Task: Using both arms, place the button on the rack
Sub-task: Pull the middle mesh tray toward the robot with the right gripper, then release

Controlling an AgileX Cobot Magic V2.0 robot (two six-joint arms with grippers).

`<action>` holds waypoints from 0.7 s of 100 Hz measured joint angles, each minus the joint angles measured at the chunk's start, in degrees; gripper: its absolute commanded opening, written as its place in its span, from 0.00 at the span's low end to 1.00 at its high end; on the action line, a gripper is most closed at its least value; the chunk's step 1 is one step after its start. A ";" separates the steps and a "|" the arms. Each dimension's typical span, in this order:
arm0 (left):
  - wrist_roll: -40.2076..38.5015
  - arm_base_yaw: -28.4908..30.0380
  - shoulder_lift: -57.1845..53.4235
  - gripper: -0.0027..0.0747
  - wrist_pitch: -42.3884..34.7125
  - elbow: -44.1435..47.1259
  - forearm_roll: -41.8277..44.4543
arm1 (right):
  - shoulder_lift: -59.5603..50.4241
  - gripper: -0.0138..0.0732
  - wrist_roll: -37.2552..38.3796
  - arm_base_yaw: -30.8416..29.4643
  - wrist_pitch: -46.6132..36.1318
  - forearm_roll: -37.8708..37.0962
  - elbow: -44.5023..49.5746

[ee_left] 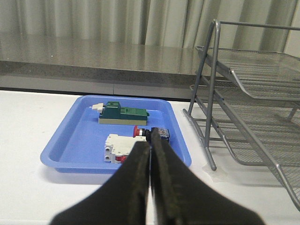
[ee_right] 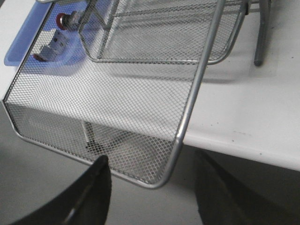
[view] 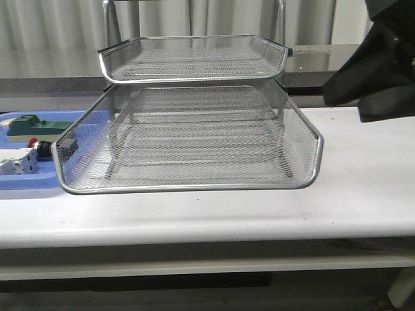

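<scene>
Nothing is placed yet: the button (ee_left: 149, 133) lies in the blue tray (ee_left: 70, 145) left of the rack (view: 194, 142), the left gripper (ee_left: 151, 154) pressed together near it, the right gripper (ee_right: 150, 187) spread and empty.

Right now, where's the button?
The button lies in the blue tray on the table, left of the rack in the front view. The white block and green block are beside it; neither gripper holds it.

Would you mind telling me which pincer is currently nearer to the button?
Left. The left pincer, shut, points at the button in the blue tray. The right pincer, open, hangs off the rack's front corner, across from the tray.
</scene>
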 measured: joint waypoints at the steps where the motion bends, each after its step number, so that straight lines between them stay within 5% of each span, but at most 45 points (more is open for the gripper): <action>1: 0.00 0.00 0.00 0.04 0.00 0.00 0.00 | -0.26 0.64 0.49 0.00 0.00 -1.36 0.00; 48: 0.00 0.00 0.00 0.04 0.00 0.00 0.00 | -16.14 0.63 46.99 -0.10 16.70 -58.44 -4.54; 70: 0.00 0.00 0.00 0.04 0.00 0.00 0.00 | -25.57 0.63 54.20 -0.10 22.29 -69.00 -5.03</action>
